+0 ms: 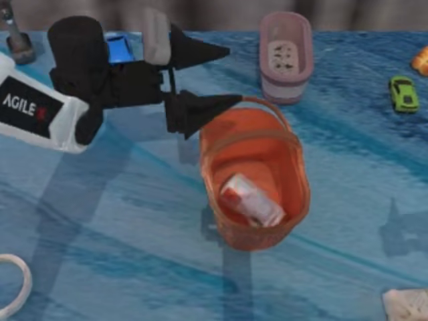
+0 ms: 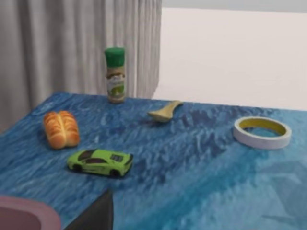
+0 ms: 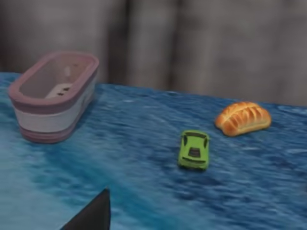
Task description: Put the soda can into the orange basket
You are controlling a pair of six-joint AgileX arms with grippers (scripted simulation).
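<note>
**Soda can lying inside the orange basket**

The soda can (image 1: 252, 199) is seen on its side on the floor of the orange basket (image 1: 217, 144), near the middle of the bench (image 1: 120, 227). The left hand (image 1: 226, 75) is held wide and empty above the basket's far-left rim. The right hand is not seen from above. The can is judged light, rigid and smooth; if regrasped, it would best be taken across its curved wall, mid-length.
</note>
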